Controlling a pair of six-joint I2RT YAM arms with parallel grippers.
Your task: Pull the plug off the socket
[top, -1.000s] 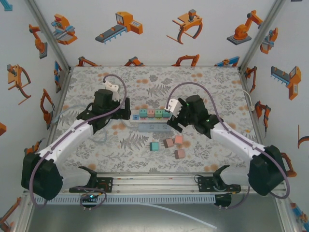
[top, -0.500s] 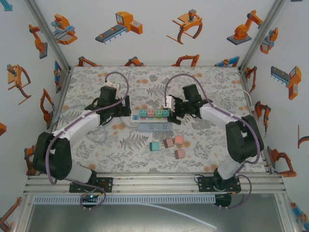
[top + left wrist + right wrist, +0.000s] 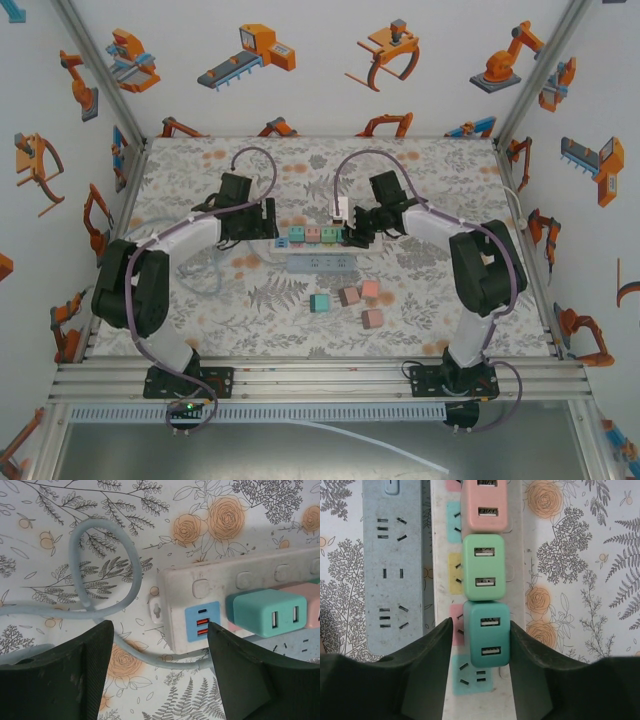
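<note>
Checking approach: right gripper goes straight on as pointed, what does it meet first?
Likely the teal plug in the white power strip, which lies between the fingers of the open right gripper; depth is unclear.

Right wrist view: pink plug (image 3: 485, 505) cut by the top edge, strip (image 3: 516, 570) by top and bottom; left wrist view: cable (image 3: 76, 555) slips behind a finger (image 3: 245, 680), strip runs off right

- blue-grey power strip (image 3: 320, 263), nothing plugged in, lying flat on the floral table cover (image 3: 430, 180)
- four loose little blocks (image 3: 349, 296) near it, one teal, three pinkish
- walls (image 3: 300, 90) plastered with orange robot pics
</note>
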